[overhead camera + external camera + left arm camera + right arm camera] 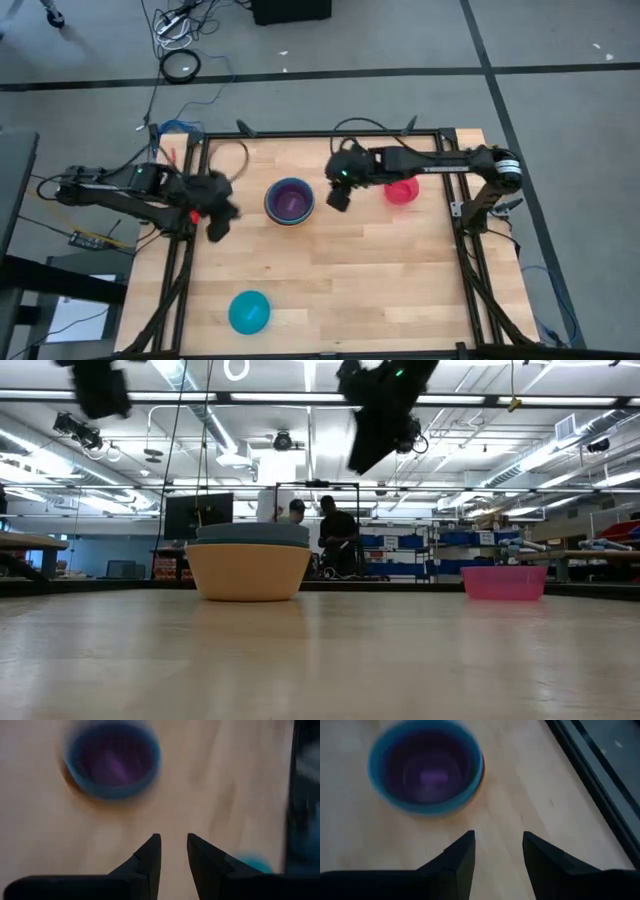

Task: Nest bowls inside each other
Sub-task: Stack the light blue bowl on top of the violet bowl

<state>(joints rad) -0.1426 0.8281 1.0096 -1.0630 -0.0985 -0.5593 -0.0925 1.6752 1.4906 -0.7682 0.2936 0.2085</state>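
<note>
A: How much room is there on the table (350,270)?

B: Plenty. The wooden top is bare across its middle and near right. A dark frame (320,134) runs along the far edge and down both sides, so the far corners are the tight spots.

A: The arms?

B: The right arm reaches in from the right side, stretched along the far part of the table. The right gripper (338,192) hangs above the wood just beside the stack, on its right in the high view. Its jaws stand spread with nothing between them; the right wrist view shows only bare wood between the fingers (457,862). The left arm comes in from the left edge, and the left gripper (220,215) sits near that edge, left of the stack and apart from it. Its jaws are parted too, holding nothing.

A: And the bowls?

B: The nested stack (290,201) stands upright, mouth up, in the far middle of the table: an orange bowl (248,571) outermost, a blue rim (425,767) inside, purple (427,775) innermost as seen. The pink-red bowl (401,190) sits upright, partly under the right arm, right of the stack. The cyan bowl (249,311) lies alone near the front edge, well apart, and I cannot tell which way up it is.

A: Any long axis?

B: None; they are round.
</note>
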